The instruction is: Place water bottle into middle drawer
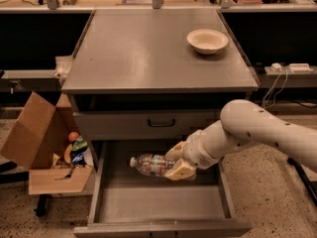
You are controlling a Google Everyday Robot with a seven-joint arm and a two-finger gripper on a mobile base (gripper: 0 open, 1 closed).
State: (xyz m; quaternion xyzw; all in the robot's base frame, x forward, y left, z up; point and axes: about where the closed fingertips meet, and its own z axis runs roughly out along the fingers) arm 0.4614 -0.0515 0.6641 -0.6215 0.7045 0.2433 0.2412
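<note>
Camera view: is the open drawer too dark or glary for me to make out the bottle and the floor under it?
Camera view: the light is warm and dim. The cabinet top has a soft sheen but no hard glare. The rear of the middle drawer lies in shadow, yet the water bottle shows plainly there, clamped in the gripper above the floor. The front of the floor is evenly lit.

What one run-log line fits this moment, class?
gripper: over open middle drawer, shut on water bottle | water bottle: sideways above drawer floor | release: not yet
</note>
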